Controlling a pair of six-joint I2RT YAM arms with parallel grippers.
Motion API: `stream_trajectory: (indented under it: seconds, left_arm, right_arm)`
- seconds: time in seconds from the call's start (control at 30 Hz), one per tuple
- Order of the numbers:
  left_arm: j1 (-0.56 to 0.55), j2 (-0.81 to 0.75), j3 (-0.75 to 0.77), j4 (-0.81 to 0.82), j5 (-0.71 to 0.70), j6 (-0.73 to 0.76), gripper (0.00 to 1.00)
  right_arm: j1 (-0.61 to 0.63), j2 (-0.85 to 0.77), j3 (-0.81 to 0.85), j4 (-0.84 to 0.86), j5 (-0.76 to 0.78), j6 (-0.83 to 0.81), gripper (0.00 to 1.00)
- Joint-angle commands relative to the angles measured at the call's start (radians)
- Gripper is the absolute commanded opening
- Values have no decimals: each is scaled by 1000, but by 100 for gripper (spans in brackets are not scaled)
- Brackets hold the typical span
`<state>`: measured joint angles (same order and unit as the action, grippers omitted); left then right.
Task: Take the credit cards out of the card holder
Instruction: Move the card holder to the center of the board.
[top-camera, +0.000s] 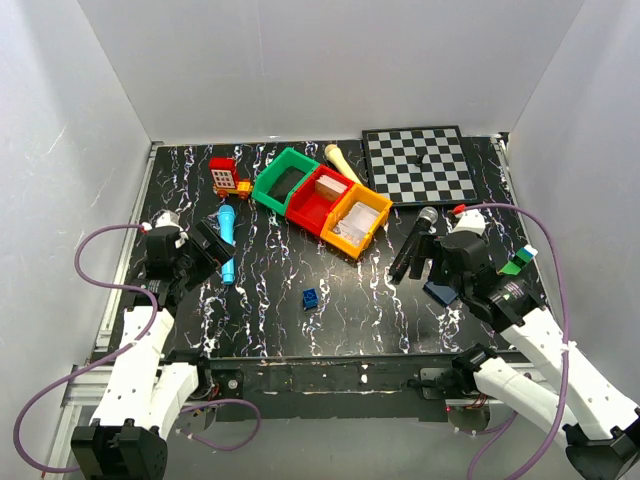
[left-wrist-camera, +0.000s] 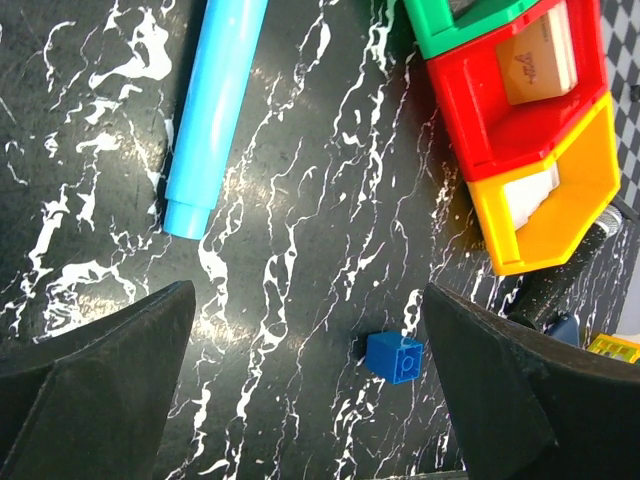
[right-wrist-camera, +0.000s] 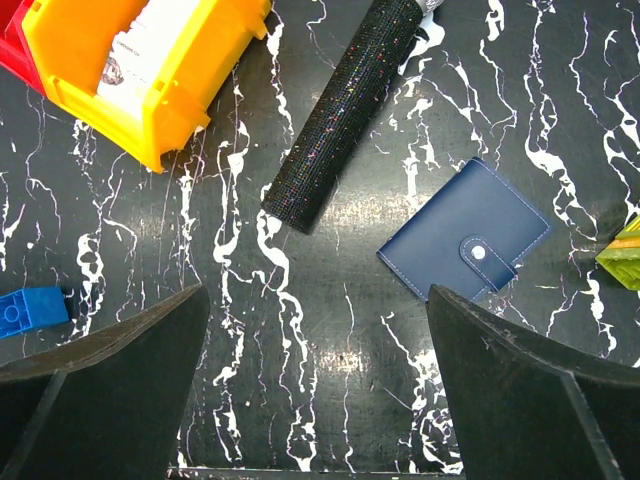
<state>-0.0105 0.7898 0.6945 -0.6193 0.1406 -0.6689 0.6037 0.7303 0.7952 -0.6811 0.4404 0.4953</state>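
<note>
Black fingers (right-wrist-camera: 110, 390) of the right gripper (right-wrist-camera: 318, 300) stand wide apart and hold nothing, hanging over the marbled black table (top-camera: 350, 320). Just beyond its right finger lies the one card holder (right-wrist-camera: 465, 240), flat and closed, navy outside up, its strap snapped shut by a single silver stud. In the top view only a corner of it shows from under that gripper. Beside the card holder, apart from it, lies one black glitter cylinder (right-wrist-camera: 345, 110), slanting away toward the chessboard. A yellow-green thing (right-wrist-camera: 625, 255) is cut off at the right edge, too little of it in sight to name. The left gripper (left-wrist-camera: 310, 300) is likewise spread wide with nothing between its fingers (left-wrist-camera: 100, 380). One small blue cube block (left-wrist-camera: 393, 357) sits on the table just inside its right finger, and one light blue tube (left-wrist-camera: 215, 110) lies further out, near the left finger's side. Three bins stand touching in a slanted row at mid-table: one green bin (top-camera: 285, 178), one red bin (top-camera: 320, 200) with a tan piece in it, and the yellow one with a white piece. Left of them is one red toy block (top-camera: 223, 175), and behind them are one cream-coloured piece (top-camera: 340, 160) and, at the far right corner, one chessboard (top-camera: 420, 165). The two grippers are well apart, one at each side of the table.
</note>
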Motion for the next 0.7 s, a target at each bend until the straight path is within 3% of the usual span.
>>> stream_trajectory:
  seconds: [0.0,0.3,0.4,0.5,0.6,0.67]
  left_arm:
    - [-5,6,3,-42,-4,5,98]
    - [-11,12,13,-10,33,58,98]
    - [-75,22,22,-8,8,94,98]
    - [-193,23,42,-8,-50,97,98]
    - [-285,31,40,22,-64,74,98]
    - [-304,34,16,71,-15,71,90]
  right_arm:
    - [2,11,49,25,14,26,98]
    - [-22,47,70,-63,35,54,95]
    - [-160,52,61,-112,6,115,94]
    - [-335,-6,-20,-78,-155,150,91]
    - [-380,-16,-82,-77,-189,201,88]
    - [-422,-9,-119,-74,-201,222,88]
